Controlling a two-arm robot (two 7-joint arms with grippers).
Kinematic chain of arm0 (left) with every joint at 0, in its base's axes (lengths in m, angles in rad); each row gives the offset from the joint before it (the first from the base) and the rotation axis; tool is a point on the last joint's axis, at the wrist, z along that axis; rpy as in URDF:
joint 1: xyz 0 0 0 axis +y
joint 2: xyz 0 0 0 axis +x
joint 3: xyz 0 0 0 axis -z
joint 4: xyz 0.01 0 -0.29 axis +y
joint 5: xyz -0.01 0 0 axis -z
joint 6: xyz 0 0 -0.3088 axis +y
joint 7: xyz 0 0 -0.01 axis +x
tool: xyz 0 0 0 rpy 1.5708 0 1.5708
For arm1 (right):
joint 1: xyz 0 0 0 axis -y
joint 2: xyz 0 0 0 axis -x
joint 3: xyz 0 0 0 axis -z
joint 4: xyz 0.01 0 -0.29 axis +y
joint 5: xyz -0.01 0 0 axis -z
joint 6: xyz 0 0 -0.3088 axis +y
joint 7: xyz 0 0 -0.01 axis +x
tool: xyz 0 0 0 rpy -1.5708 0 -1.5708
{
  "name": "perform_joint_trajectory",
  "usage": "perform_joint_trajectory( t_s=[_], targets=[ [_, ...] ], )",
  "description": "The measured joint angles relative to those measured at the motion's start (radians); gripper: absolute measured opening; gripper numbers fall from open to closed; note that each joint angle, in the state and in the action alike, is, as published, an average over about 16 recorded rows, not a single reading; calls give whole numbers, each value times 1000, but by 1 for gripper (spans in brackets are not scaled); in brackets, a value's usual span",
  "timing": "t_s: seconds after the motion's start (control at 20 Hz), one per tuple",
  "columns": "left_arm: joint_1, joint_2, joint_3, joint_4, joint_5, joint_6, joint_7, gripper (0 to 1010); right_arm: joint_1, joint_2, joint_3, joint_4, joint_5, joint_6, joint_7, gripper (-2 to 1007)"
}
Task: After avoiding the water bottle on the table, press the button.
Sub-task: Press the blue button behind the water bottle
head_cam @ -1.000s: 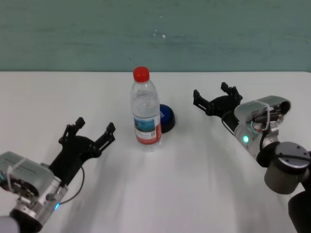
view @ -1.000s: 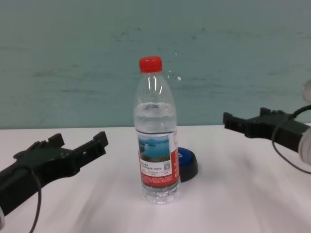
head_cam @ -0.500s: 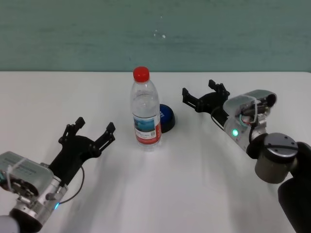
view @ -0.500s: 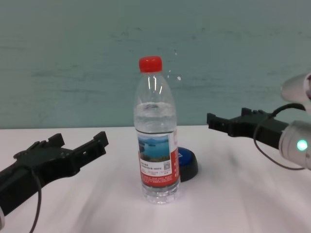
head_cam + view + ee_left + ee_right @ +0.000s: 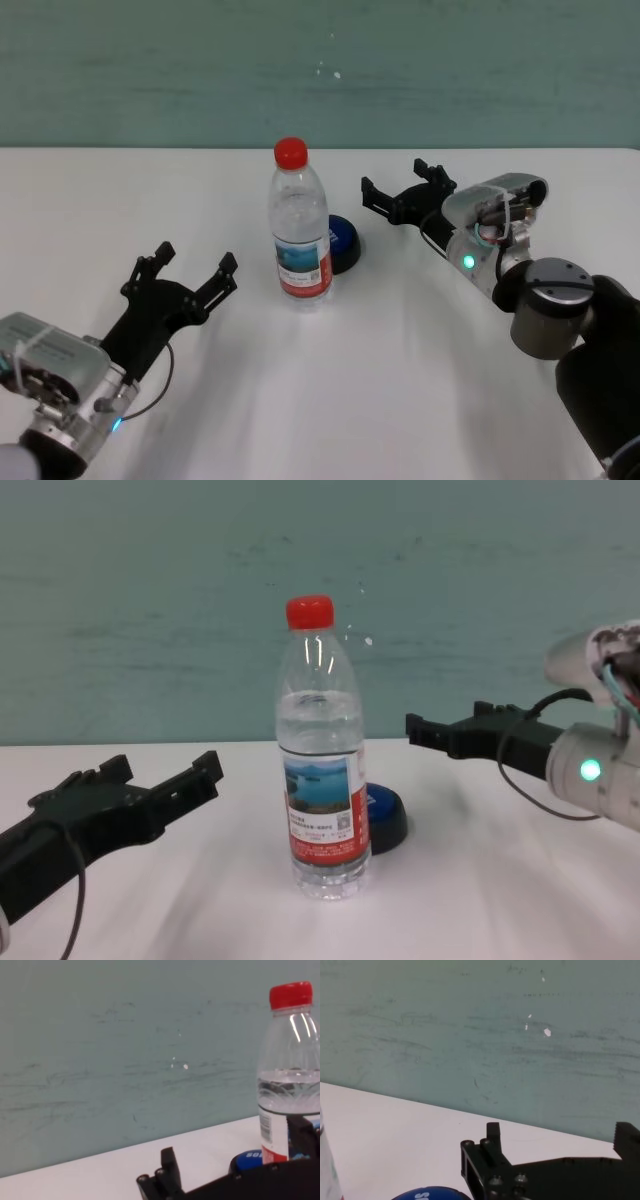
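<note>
Worktop (image 5: pixel 400 400) comes first: a plain white, wide and smooth flat surface that runs back to a teal-green wall (image 5: pixel 320 70) marked with a few pale flecks.

On it, near the middle, the tall clear plastic water bottle (image 5: pixel 299 226) with a red screw cap stands upright, partly filled, its label showing a blue lake scene above a red band. In the chest view its cap rises well above both pincers.

To the left, the black left pincer (image 5: pixel 180 277) hovers low over the worktop, well apart from the bottle, its two fingers spread wide with nothing between them; the silver wrist behind it sits at the near left corner of the head view.

On the right, the black right pincer (image 5: pixel 403 190) reaches in from that side, raised above the worktop, its fingers parted and empty. Its tips are just beside the button and a little behind it, apart from the bottle. A green light glows on the silver forearm behind it.

Smallest is the low round button (image 5: pixel 342 243) with a blue domed top and a black base ring; it sits on the worktop right behind the bottle on the bottle's right side, partly hidden by it, much shorter than the bottle.
</note>
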Motion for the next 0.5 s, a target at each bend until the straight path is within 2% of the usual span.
perform_joint_trajectory(
  t_s=[0.5],
  targets=[
    [0, 0, 0, 0, 0, 0, 0, 1010, 62, -27, -18, 104, -1, -27, 19, 1004]
  ],
)
